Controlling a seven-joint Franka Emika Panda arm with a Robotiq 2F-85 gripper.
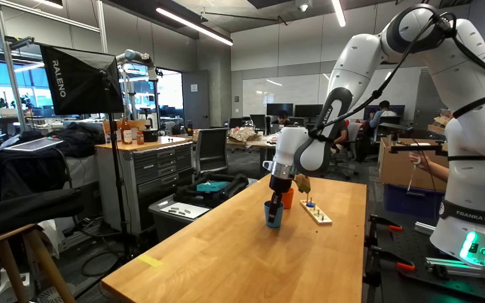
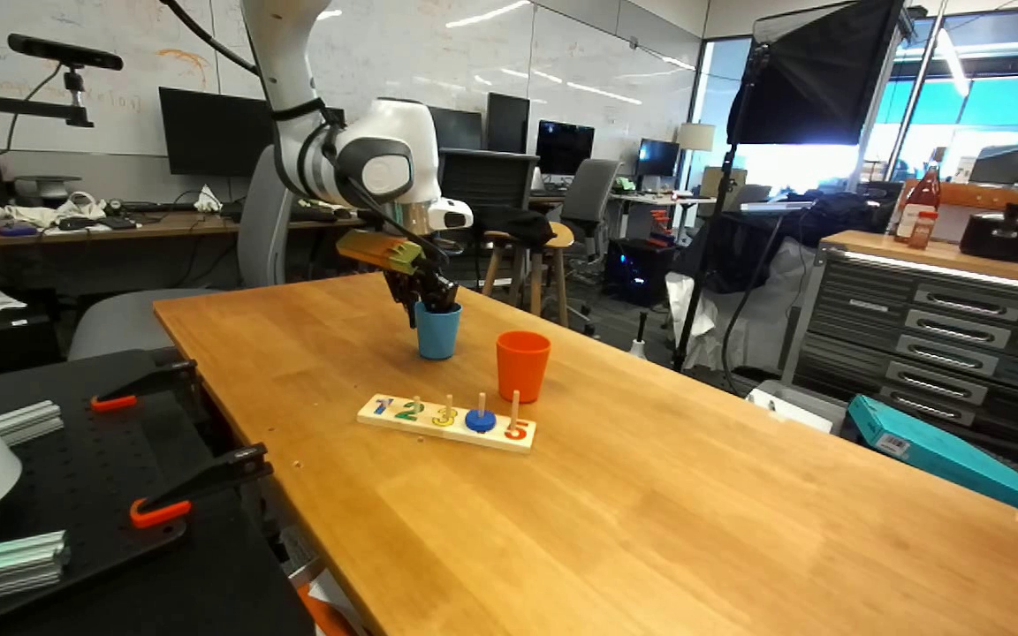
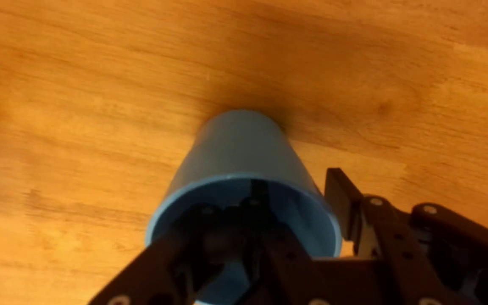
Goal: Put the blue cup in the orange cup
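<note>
At the wooden table [image 2: 695,495], nesting is prepared, not yet done.
The Robotiq gripper [image 3: 299,190] sits astride the wall of the blue cup [image 2: 438,336], which stands upright near the orange cup [image 2: 523,367]. The fingers [image 3: 341,195] look parted, one inside; gripping, lifting and lowering apparently remain.

The white robot arm [image 1: 355,61] goes up from its base [image 1: 449,236], where a green light [image 1: 468,245] glows, bends at its elbow [image 1: 409,27] up high, then slopes down. Its wrist [image 1: 289,147] is low, and the black gripper [image 3: 298,197] points down with a small lean. The two fingers [image 3: 344,201] stand apart. One looks very dark in the wrist view, so its tip is hard to make out.
</note>
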